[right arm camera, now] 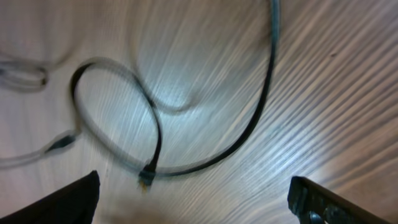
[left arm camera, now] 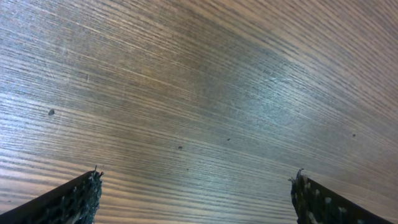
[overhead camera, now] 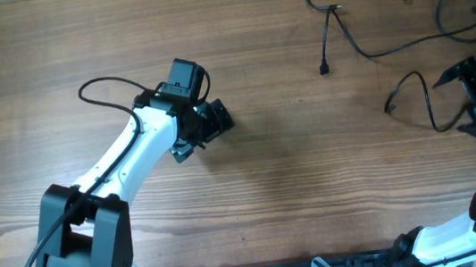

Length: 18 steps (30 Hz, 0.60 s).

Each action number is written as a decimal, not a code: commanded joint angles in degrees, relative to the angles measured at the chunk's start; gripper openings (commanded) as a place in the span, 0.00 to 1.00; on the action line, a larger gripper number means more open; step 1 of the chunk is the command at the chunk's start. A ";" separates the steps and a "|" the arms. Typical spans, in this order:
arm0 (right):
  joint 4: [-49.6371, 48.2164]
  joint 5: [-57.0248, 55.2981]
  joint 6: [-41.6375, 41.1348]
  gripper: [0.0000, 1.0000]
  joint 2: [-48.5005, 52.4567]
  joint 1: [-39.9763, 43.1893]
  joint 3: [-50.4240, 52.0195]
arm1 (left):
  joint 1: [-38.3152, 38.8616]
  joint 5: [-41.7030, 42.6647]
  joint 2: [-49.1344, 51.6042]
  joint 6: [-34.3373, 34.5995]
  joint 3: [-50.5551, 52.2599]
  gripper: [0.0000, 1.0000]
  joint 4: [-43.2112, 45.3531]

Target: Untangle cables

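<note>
The table point(overhead camera: 296, 172) is brown wood with long thin lines running across it. Soft light shines on the top. Some parts look pale and shiny.

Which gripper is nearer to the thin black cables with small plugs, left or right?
Right. The right gripper hangs open just above the thin black cables; the left gripper is far off to their side, over the wooden table.
</note>
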State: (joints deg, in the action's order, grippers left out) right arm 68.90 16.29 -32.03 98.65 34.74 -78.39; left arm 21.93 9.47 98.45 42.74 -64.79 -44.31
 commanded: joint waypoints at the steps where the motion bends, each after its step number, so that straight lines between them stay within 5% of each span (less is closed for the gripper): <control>1: -3.52 -6.67 -12.68 1.00 0.02 -1.25 4.79 | 0.09 0.11 0.26 -0.28 -0.02 1.00 -0.24; 10: -20.28 -4.22 -22.69 0.96 0.44 -8.24 16.26 | 0.09 0.11 0.26 -0.26 -0.02 1.00 -0.22; 15: -27.36 0.26 -27.85 0.38 0.50 -12.09 16.26 | 0.11 0.11 0.24 -0.26 -0.02 1.00 -0.42; 18: -30.80 3.87 -29.38 0.26 0.50 -12.09 16.26 | 0.11 0.11 0.24 -0.26 -0.02 1.00 -0.68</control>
State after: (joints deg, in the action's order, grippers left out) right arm 39.79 15.86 -59.68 98.67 22.74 -62.33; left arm 21.93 9.47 98.45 42.74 -64.79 -44.75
